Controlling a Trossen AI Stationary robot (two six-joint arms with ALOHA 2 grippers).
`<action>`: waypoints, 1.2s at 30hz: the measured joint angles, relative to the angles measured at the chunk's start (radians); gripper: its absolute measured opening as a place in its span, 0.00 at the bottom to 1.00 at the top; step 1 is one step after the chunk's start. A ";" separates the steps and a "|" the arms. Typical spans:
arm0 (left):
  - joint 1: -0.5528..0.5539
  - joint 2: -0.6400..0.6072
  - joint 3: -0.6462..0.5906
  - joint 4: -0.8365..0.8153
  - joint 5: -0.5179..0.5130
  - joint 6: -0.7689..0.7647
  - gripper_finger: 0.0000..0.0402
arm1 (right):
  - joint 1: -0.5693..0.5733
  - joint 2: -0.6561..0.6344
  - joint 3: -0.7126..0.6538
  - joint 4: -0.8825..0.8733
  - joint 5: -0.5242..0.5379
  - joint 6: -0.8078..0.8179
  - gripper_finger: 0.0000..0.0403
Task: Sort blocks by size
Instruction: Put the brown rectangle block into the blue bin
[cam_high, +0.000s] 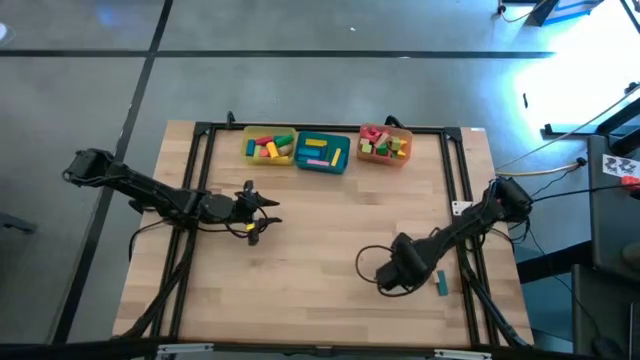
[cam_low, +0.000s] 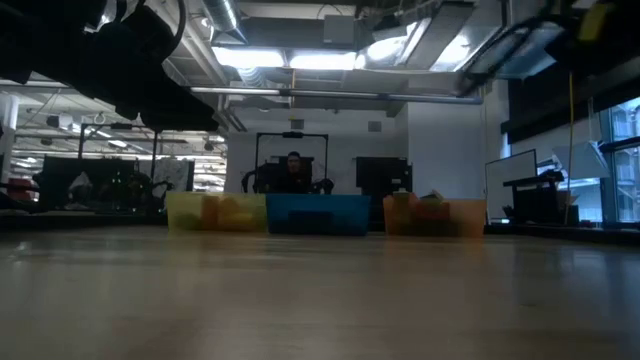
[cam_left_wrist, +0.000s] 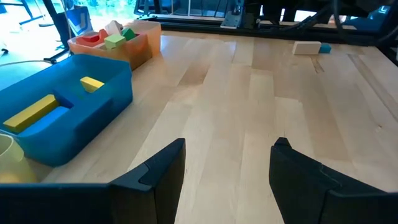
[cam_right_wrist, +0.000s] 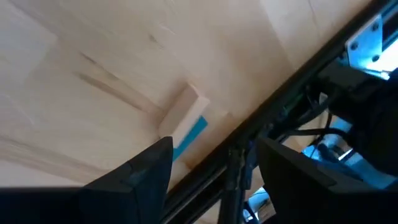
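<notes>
Two loose blocks lie side by side on the table near its right edge: a tan bar (cam_right_wrist: 179, 115) and a blue bar (cam_right_wrist: 190, 137), the blue one (cam_high: 441, 283) also in the high view. My right gripper (cam_right_wrist: 214, 144) hovers open above and beside them, pointing steeply down, touching nothing. Other blocks fill three trays at the far edge: yellow (cam_high: 268, 147), teal (cam_high: 322, 152) and orange (cam_high: 385, 145). My left gripper (cam_left_wrist: 230, 144) waits open over the table's left middle (cam_high: 262, 215), with nothing between its fingers.
A black frame rail (cam_right_wrist: 292, 99) runs along the table's right edge, right beside the two loose blocks. A black cable (cam_high: 368, 262) loops above the table by my right gripper. Bare wood (cam_high: 320, 230) lies between the two arms. A person (cam_low: 293, 170) sits behind the table.
</notes>
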 joint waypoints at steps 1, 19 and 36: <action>0.000 0.000 0.000 0.001 0.000 0.000 0.49 | 0.007 -0.012 -0.024 0.009 -0.007 0.014 0.58; 0.000 0.000 0.000 0.000 0.000 0.001 0.49 | 0.050 -0.213 -0.412 0.422 -0.073 0.176 0.58; 0.000 0.000 0.000 0.000 0.000 0.001 0.49 | 0.050 -0.213 -0.588 0.641 -0.114 0.166 0.34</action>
